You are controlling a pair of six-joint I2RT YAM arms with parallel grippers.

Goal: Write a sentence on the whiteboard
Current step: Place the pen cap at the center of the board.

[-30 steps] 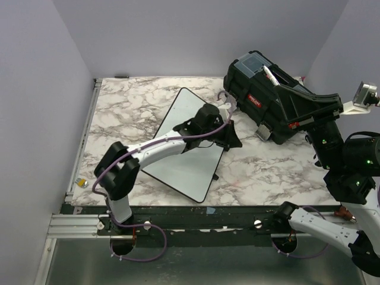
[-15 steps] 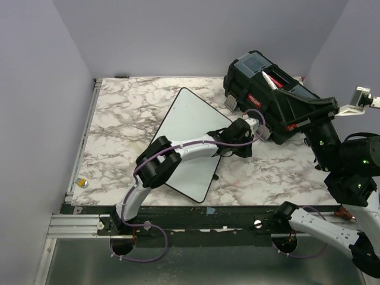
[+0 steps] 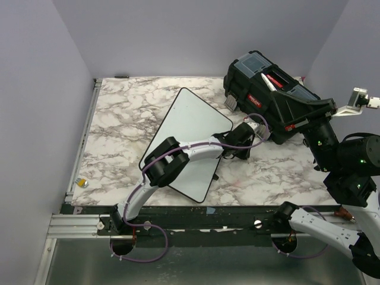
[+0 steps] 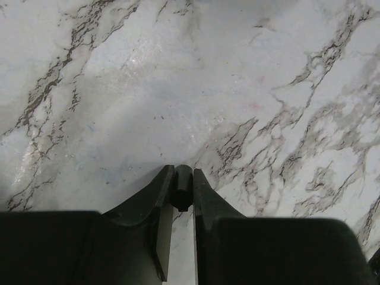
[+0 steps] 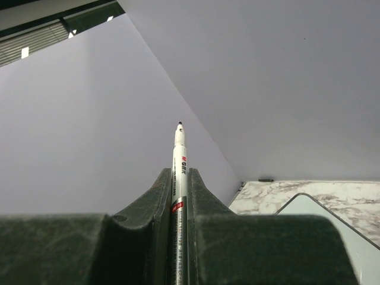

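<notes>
From above, a flat white whiteboard (image 3: 187, 116) with a thin black rim and rounded corners lies askew in the middle of the glossy, grey-veined marble table (image 3: 119, 119), just left of a boxy black toolbox (image 3: 261, 89) standing closed. Plain lilac walls (image 3: 196, 35) close in the table. The left gripper (image 3: 242, 144) hangs just past the board's right edge. Its wrist view shows the jaws pressed onto a small black stub (image 4: 181, 189) above bare marble. The right wrist view shows the right gripper (image 5: 180, 178) pinching a slim white marker (image 5: 179, 148), tip up against the matte walls. The board's corner shows at lower right.
</notes>
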